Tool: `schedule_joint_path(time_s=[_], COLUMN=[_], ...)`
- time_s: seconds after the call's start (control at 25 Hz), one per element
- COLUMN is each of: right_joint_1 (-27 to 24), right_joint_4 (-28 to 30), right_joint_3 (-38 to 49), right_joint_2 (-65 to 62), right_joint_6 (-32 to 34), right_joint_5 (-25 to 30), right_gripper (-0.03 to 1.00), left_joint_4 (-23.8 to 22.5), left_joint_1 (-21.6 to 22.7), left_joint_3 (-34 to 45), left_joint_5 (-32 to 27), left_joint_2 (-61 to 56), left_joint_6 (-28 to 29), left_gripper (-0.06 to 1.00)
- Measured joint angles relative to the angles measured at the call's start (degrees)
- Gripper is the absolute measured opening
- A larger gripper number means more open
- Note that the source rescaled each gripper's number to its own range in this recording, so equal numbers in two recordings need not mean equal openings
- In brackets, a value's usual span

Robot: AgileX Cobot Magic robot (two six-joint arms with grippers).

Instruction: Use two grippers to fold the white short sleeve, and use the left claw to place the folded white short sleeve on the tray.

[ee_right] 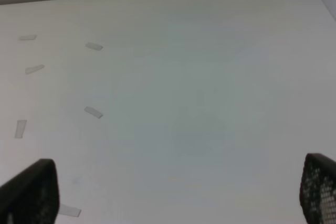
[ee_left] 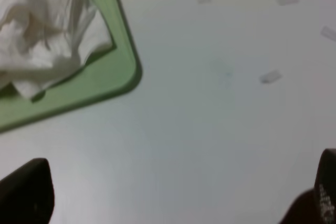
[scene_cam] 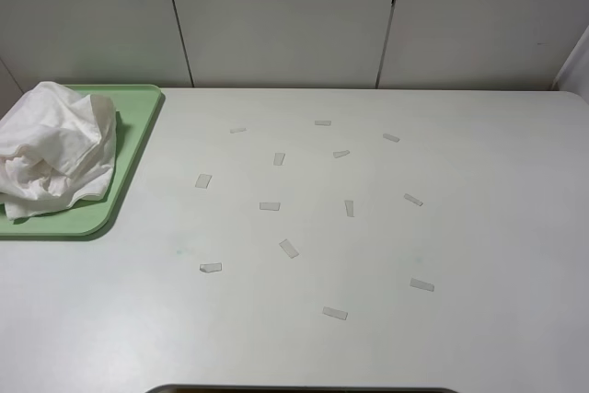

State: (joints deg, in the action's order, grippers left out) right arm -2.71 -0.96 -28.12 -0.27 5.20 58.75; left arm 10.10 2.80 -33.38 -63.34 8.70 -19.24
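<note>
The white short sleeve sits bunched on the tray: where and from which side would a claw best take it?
Probably the white short sleeve is best taken at its raised crumpled crest, from above. It lies heaped on the tray, with no flat hem offered, and the tray's rim hinders a low sideways approach. The left claw stands open nearby.

I see a pale table [scene_cam: 479,227] dotted with small tape strips [scene_cam: 270,206], and plain white wall panels [scene_cam: 281,16] with dark seams behind.
</note>
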Motion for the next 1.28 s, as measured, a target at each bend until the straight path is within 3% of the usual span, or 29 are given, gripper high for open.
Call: schedule_joint_path(time_s=[0.32,1.28], right_joint_1=[0.00,0.00], right_joint_4=[0.00,0.00], right_joint_3=[0.00,0.00], right_joint_2=[0.00,0.00], right_joint_6=[0.00,0.00], right_joint_5=[0.00,0.00], right_gripper=[1.00,1.00], left_joint_4=[-0.10,-0.21], left_joint_1=[-0.72,-0.79], left_joint_3=[3.90,3.90], left_joint_5=[1.54,1.51], left_joint_2=[-8.86,-9.20], left_joint_6=[2.86,2.81], left_gripper=[1.00,1.00])
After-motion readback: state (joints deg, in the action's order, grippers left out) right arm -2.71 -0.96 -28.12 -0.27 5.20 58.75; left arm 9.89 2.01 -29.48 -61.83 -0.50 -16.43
